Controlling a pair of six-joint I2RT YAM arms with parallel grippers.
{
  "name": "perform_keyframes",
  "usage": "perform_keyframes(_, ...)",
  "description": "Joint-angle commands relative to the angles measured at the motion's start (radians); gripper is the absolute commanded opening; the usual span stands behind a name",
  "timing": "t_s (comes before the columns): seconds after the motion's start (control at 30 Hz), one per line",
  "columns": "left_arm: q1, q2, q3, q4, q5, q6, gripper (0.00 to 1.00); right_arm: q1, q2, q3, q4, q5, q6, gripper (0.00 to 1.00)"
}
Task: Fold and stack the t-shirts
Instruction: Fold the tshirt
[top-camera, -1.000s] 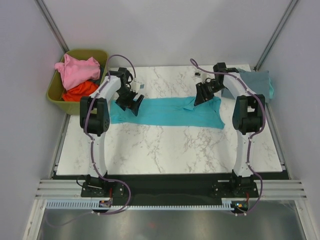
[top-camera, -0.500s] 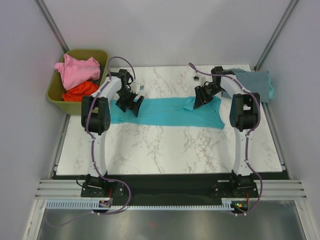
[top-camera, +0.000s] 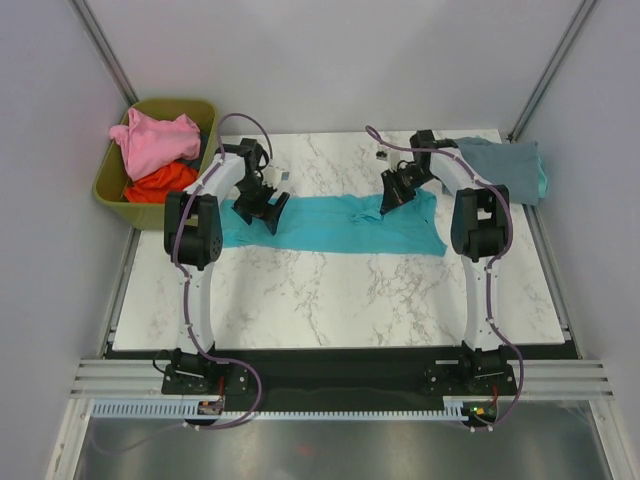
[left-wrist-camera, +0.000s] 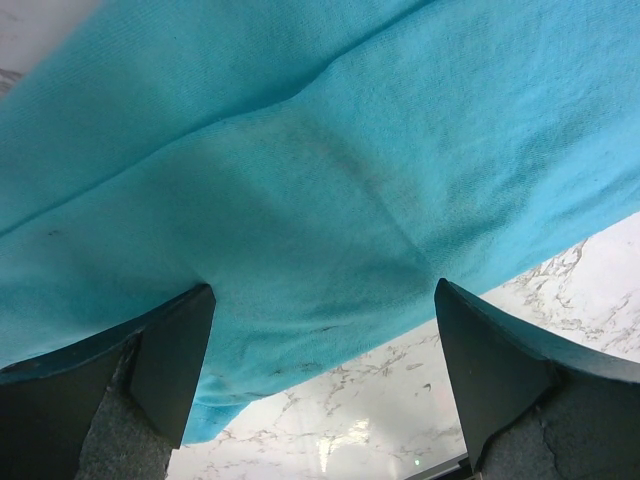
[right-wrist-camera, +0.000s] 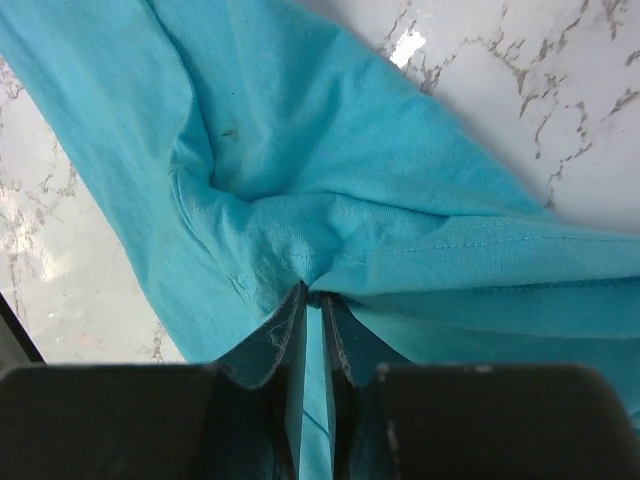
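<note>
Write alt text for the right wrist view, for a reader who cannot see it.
The right end effector pinches a bunched fold of the teal t-shirt between its nearly closed fingers. The shirt spreads wrinkled across the white marble table, which shows bare at the upper right and lower left.

My table (top-camera: 330, 290): white marble top, two shirts lying on it.
The teal shirt (top-camera: 320, 225) lies flat in a long band across the far half in front of me, running left to right, with a bunched pucker towards its right end. The grey shirt (top-camera: 505, 165) lies folded flat at the far right corner, hanging over the right edge, near the teal one's right end.
</note>
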Motion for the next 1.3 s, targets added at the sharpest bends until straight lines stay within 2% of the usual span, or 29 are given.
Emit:
perform_keyframes(0.0, -0.012, 0.031, 0.02, 0.022, 0.005, -0.023, 0.99, 0.004, -0.028, 0.049, 0.012, -0.027, 0.001, 0.18)
perform_keyframes(0.37, -0.015, -0.007, -0.043, 0.025, -0.012, -0.022, 0.99, 0.004, 0.005, 0.157, 0.059, -0.04, 0.047, 0.15)
perform_keyframes(0.5, -0.015, -0.041, -0.072, 0.028, -0.019, -0.02, 0.99, 0.004, 0.018, 0.213, 0.088, -0.043, 0.076, 0.19)
perform_keyframes(0.53, -0.015, -0.052, -0.075, 0.028, -0.022, -0.02, 0.99, 0.006, 0.021, 0.22, 0.099, -0.049, 0.084, 0.22)
perform_keyframes(0.67, -0.015, -0.098, -0.1, 0.026, -0.051, -0.022, 0.99, 0.017, 0.028, 0.234, 0.102, -0.092, 0.097, 0.62)
perform_keyframes(0.7, -0.015, -0.111, -0.106, 0.033, -0.059, -0.023, 0.99, 0.023, 0.019, 0.224, 0.101, -0.095, 0.093, 0.65)
perform_keyframes(0.8, -0.013, -0.194, -0.138, 0.045, -0.078, -0.041, 0.99, 0.018, -0.044, 0.178, 0.099, -0.087, 0.097, 0.66)
perform_keyframes(0.93, -0.007, -0.298, -0.131, 0.031, -0.027, -0.077, 0.99, -0.028, -0.189, 0.041, 0.12, -0.036, 0.124, 0.64)
perform_keyframes(0.97, -0.006, -0.315, -0.103, 0.023, 0.022, -0.084, 0.99, -0.046, -0.226, -0.014, 0.169, -0.044, 0.208, 0.64)
perform_keyframes(1.0, 0.0, -0.332, -0.086, 0.02, 0.04, -0.092, 0.99, -0.087, -0.267, -0.159, 0.232, -0.05, 0.256, 0.63)
perform_keyframes(1.03, 0.003, -0.334, -0.068, 0.017, 0.062, -0.101, 0.99, -0.106, -0.336, -0.222, 0.359, -0.052, 0.308, 0.63)
perform_keyframes(1.1, 0.007, -0.296, -0.007, 0.017, 0.128, -0.111, 0.99, -0.126, -0.351, -0.286, 0.397, -0.049, 0.339, 0.63)
perform_keyframes(1.17, 0.007, -0.254, 0.035, 0.016, 0.152, -0.124, 0.99, -0.126, -0.312, -0.277, 0.38, -0.07, 0.365, 0.63)
perform_keyframes(1.27, 0.007, -0.21, -0.006, 0.077, 0.166, -0.124, 0.98, -0.164, -0.272, -0.284, 0.43, -0.098, 0.444, 0.63)
